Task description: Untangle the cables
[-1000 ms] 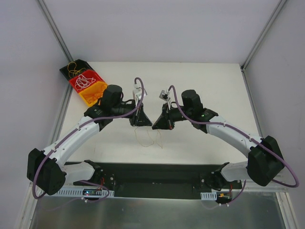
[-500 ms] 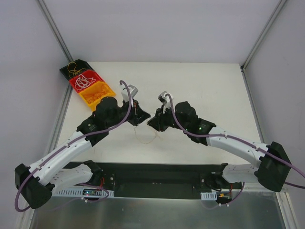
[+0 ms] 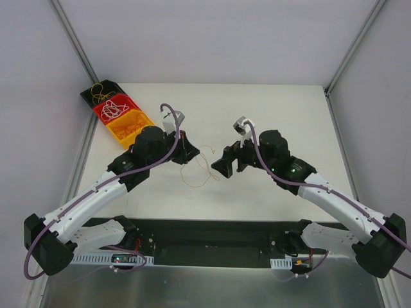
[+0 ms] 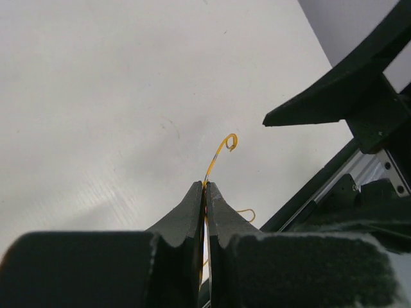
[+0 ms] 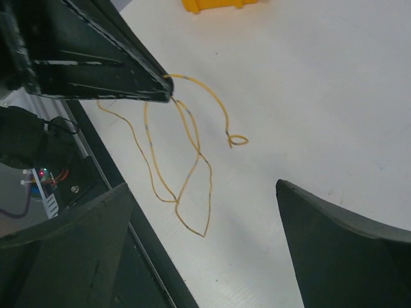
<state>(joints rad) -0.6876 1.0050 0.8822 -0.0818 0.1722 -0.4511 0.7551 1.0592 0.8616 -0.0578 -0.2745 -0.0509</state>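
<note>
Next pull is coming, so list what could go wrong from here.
1. The left gripper pinches the yellow cable at one spot; pulling may tighten its crossed loops rather than free them.
2. The right gripper is open and empty, so nothing anchors the free end; the strand may just drag along.

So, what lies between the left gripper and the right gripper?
Only loops of the yellow cable, pinched in the shut left gripper; the right gripper stands open. Top and right wrist views show this.
</note>
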